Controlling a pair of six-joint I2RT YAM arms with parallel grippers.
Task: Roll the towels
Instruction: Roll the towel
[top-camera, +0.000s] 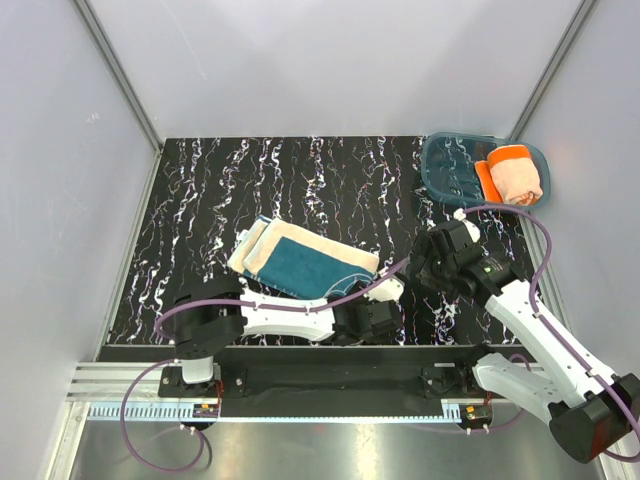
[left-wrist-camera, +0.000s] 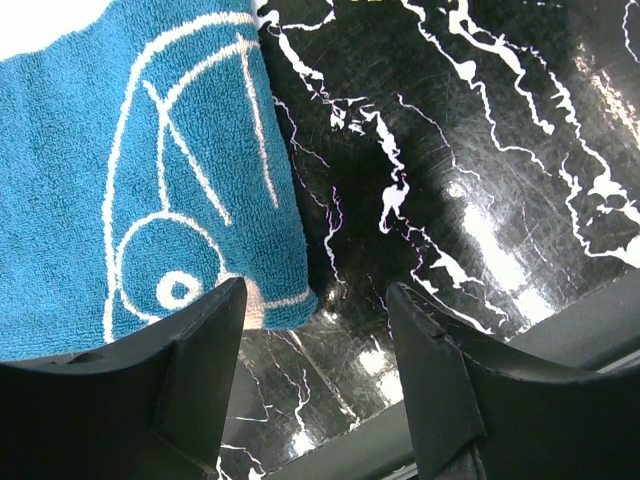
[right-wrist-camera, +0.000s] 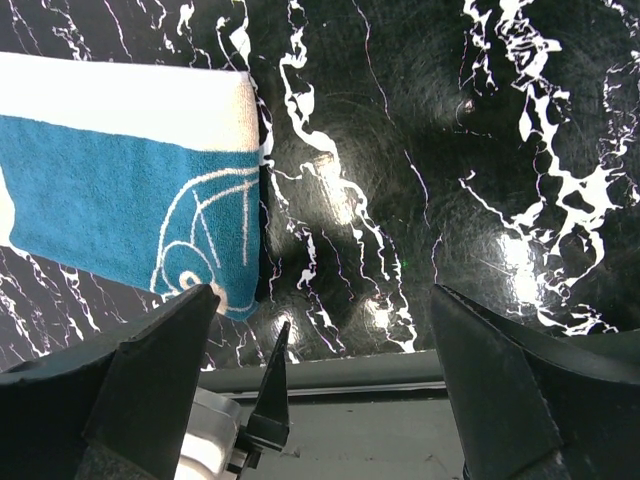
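teal towel (top-camera: 300, 262) is laid flat on the table (top-camera: 200, 200), left of centre | left gripper (left-wrist-camera: 315, 297) is partly open at its corner, nothing held | right gripper (right-wrist-camera: 325, 296) is opened wide, nothing gripped, near that towel's edge | orange towel (top-camera: 515, 172) is bunched up in the tray (top-camera: 445, 165), far right corner

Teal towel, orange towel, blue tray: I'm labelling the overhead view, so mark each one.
teal towel (top-camera: 300, 266), top external view, teal face.
orange towel (top-camera: 518, 178), top external view, cream side.
blue tray (top-camera: 449, 171), top external view, bare floor.
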